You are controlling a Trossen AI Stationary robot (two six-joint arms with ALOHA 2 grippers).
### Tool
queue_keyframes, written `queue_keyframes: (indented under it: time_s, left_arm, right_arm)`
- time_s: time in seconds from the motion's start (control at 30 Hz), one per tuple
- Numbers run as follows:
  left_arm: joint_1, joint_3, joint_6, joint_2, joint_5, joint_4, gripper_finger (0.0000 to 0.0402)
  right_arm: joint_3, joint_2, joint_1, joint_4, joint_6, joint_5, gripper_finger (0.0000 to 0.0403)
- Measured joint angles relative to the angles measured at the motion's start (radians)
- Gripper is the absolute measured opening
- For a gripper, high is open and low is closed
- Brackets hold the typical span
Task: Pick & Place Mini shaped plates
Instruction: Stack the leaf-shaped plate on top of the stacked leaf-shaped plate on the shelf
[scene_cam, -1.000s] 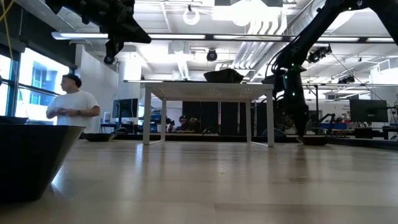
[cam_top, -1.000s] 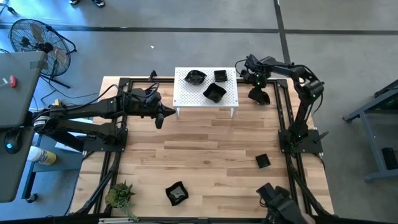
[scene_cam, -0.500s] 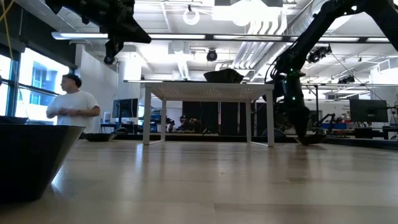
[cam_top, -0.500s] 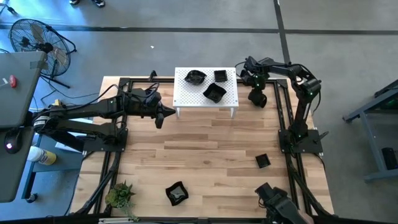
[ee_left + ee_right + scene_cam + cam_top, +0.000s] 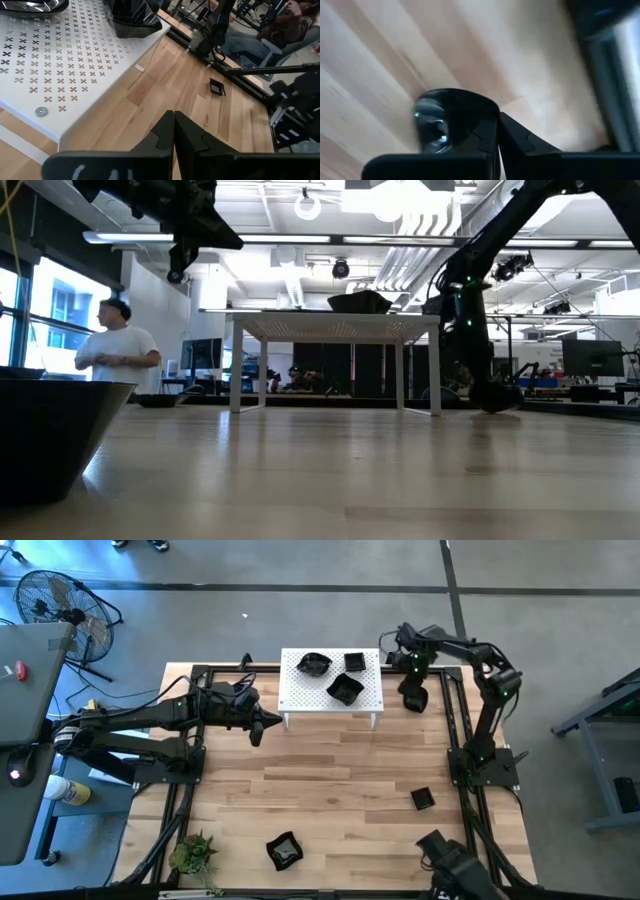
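The right gripper (image 5: 413, 698) hangs low over the table (image 5: 340, 780) just right of the white rack (image 5: 300, 690), its fingers (image 5: 485, 135) closed on the rim of a glossy black plate (image 5: 447, 112), which sits at the wood surface. In the low view that gripper (image 5: 495, 395) is down near the tabletop, right of the rack's legs.

Three plates rest on the rack: a rounded one (image 5: 314, 664) at far left, a square one (image 5: 354, 662) at far right, and a larger one (image 5: 345, 689) nearer. Another plate (image 5: 423, 799) lies on the table near the right side, and a wavy one (image 5: 284, 851) sits at the near edge, right of a small plant (image 5: 194, 854).

The left gripper (image 5: 258, 727) waits left of the rack, its fingers (image 5: 165, 132) pressed together and empty.
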Motion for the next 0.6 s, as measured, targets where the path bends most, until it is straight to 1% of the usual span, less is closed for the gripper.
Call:
queue_keyframes:
  time_s: [0.13,0.3,0.47,0.6]
  left_arm:
    - [0.0,0.0,0.0,0.0,0.0,0.001,0.0]
    - [0.0,0.0,0.0,0.0,-0.002,0.002,0.0]
    - [0.0,0.0,0.005,0.0,-0.012,0.004,0.0]
    - [0.0,0.0,0.005,0.0,-0.029,0.004,0.0]
  right_arm:
    - [0.038,-0.053,-0.029,-0.044,0.094,-0.048,0.0003]
    - [0.057,-0.16,-0.064,-0.062,0.246,-0.109,0.0007]
    - [0.059,-0.294,-0.082,-0.057,0.423,-0.147,0.0003]
    - [0.059,-0.403,-0.084,-0.056,0.606,-0.155,0.0007]
